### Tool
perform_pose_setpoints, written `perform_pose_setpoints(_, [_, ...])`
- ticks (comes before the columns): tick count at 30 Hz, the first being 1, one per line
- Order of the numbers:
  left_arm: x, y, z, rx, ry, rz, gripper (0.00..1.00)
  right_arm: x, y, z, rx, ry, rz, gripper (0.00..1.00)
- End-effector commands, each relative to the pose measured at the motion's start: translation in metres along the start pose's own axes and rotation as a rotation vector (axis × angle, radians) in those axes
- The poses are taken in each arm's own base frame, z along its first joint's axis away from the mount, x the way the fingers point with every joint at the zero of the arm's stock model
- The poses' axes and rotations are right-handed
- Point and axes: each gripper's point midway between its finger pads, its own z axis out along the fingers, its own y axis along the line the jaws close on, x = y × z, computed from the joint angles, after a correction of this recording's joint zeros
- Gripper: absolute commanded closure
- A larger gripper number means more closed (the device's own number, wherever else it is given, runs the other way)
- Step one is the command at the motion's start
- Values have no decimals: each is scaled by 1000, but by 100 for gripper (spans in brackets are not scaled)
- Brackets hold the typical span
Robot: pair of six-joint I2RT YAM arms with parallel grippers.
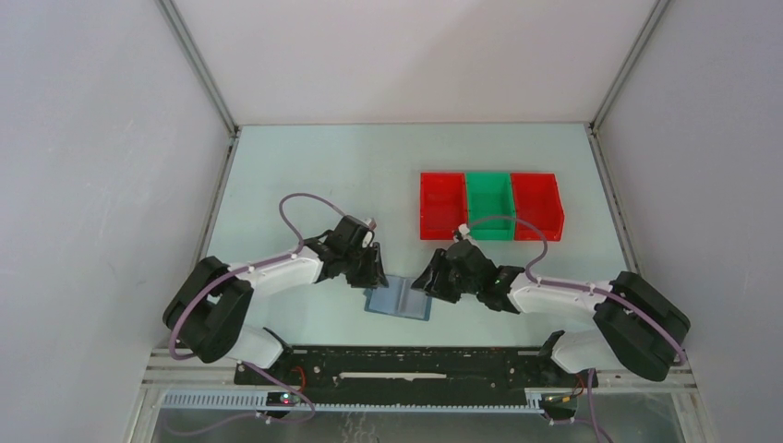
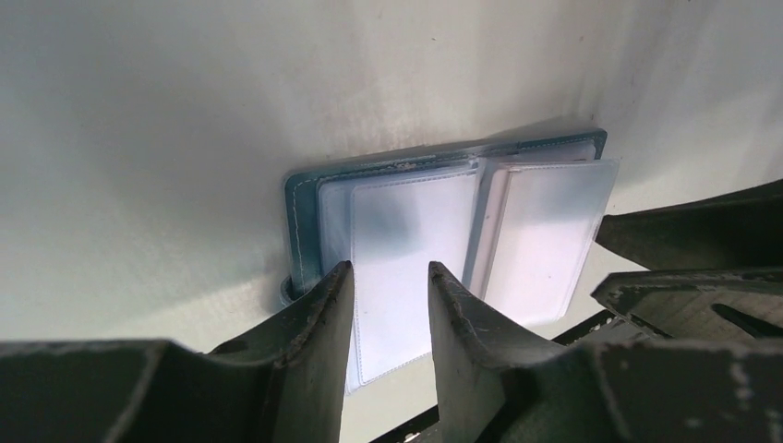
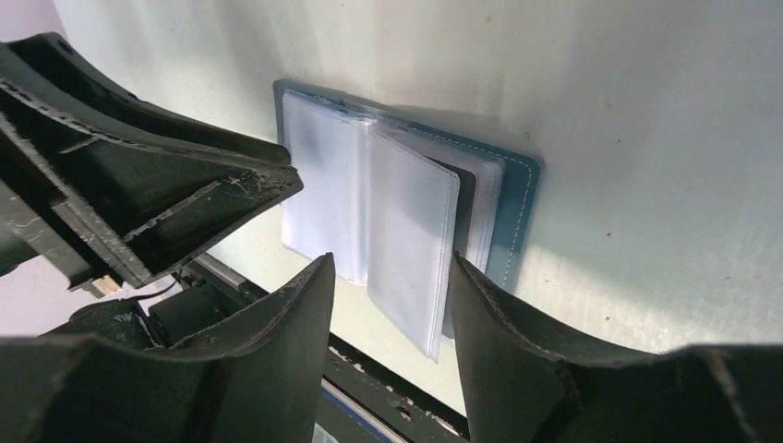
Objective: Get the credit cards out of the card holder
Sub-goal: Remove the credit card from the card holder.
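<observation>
Left tool [image 2: 388, 269] half wide, a gap between its tips, down at a clear page [image 2: 406, 231] of the card holder [image 2: 300, 212]. Right tool [image 3: 392, 263] half wide too, tips on either side of another clear page. Card holder flat and open on the desk [image 1: 314, 166], right between both tools. Hard to make out any cards behind the cloudy pages. Farther back, red and green bins [image 1: 489, 205] in a row.
</observation>
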Motion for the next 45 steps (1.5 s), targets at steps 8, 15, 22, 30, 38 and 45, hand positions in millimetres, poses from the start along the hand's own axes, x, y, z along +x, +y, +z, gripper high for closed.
perform_pose_setpoints(8, [2, 15, -1, -66, -10, 30, 59, -5, 8, -6, -28, -62, 8, 43])
perform_pose_setpoints(15, [0, 13, -2, -60, -17, 33, 59, 5, 9, 2, -47, -7, 0, 43])
perform_pose_setpoints(22, [0, 12, -2, -57, -13, 37, 59, 14, 6, 14, -48, 33, 11, 43])
perform_pose_setpoints(30, [0, 12, -1, -58, -10, 41, 59, 9, 6, 7, -40, 5, 1, 43])
perform_pose_setpoints(38, [-2, 10, -1, -52, -10, 42, 59, 4, 3, -2, -29, -27, 3, 43])
perform_pose_setpoints(45, [-1, 12, 0, -58, -6, 41, 59, 7, 0, -3, -30, -19, -2, 43])
